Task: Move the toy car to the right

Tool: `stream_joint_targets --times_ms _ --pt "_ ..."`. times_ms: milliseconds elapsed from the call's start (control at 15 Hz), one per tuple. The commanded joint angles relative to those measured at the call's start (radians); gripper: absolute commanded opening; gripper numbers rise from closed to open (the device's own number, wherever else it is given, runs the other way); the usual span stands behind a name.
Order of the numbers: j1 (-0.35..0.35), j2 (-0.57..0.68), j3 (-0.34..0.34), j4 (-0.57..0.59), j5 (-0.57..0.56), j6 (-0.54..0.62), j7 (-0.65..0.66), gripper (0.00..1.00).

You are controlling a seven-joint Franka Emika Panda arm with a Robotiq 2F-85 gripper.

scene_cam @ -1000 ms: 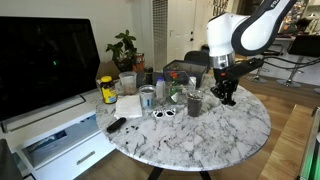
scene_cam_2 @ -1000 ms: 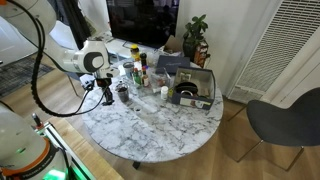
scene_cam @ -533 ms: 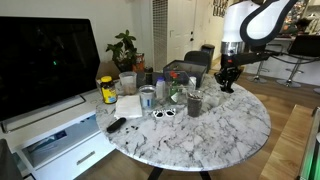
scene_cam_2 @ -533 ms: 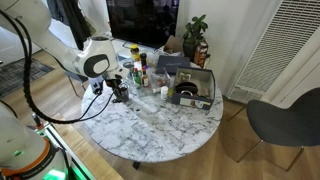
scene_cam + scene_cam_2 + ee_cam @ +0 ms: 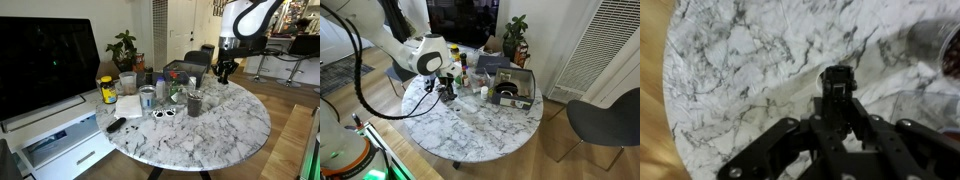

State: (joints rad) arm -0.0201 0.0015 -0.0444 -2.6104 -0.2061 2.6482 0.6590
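My gripper [image 5: 226, 72] hangs in the air above the far side of the round marble table [image 5: 225, 130]; it also shows in an exterior view [image 5: 447, 91]. In the wrist view the fingers [image 5: 838, 108] are shut on a small black toy car [image 5: 838, 82], which sticks out beyond the fingertips over the marble top. In both exterior views the car is too small and dark to make out against the gripper.
A clear glass [image 5: 194, 103], sunglasses [image 5: 163, 113], a metal can [image 5: 148, 98], a yellow jar [image 5: 107, 90], a black remote [image 5: 116, 125] and a dark crate [image 5: 185, 71] crowd one half of the table. A grey tray [image 5: 524, 98] holds a bowl. A chair [image 5: 605, 120] stands nearby.
The gripper has risen a little higher above the table with the black toy car in it and moved up and away towards the table's far side.
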Motion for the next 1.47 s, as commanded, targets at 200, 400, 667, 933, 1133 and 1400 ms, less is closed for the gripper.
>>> stream_joint_targets --times_ms 200,400,667,933,1133,1400 --pt "-0.089 0.266 -0.101 0.239 0.177 0.007 -0.057 0.07" --pt "-0.096 0.376 -0.122 0.325 0.257 0.011 -0.064 0.07" --pt "-0.135 0.485 -0.107 0.408 0.404 0.101 -0.126 0.07" --pt "-0.096 0.481 -0.141 0.406 0.4 0.083 -0.114 0.29" --pt "-0.08 0.504 -0.159 0.427 0.395 0.114 -0.081 0.07" --pt "-0.083 0.589 -0.176 0.527 0.402 0.12 -0.068 0.07"
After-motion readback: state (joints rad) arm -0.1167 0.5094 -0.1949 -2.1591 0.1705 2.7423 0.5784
